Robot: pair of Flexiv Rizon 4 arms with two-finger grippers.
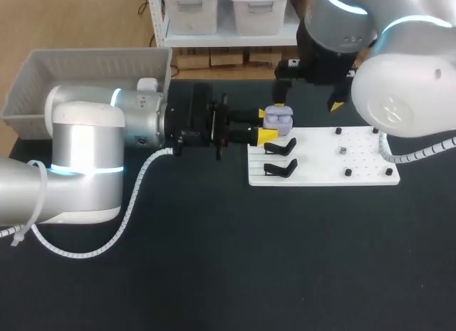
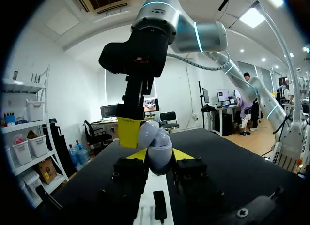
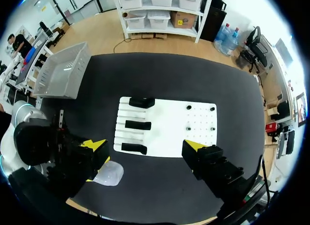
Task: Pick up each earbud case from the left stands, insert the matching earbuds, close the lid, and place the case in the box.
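Left gripper (image 2: 159, 155) clamps earbud case (image 2: 156, 140); right gripper (image 1: 306, 100) spread

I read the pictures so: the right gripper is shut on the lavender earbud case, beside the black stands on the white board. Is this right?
Not quite. It is the left gripper that is shut on the lavender earbud case, as the head view shows. The right gripper hangs open over it. The rest holds: the case is beside the black stands on the white board.
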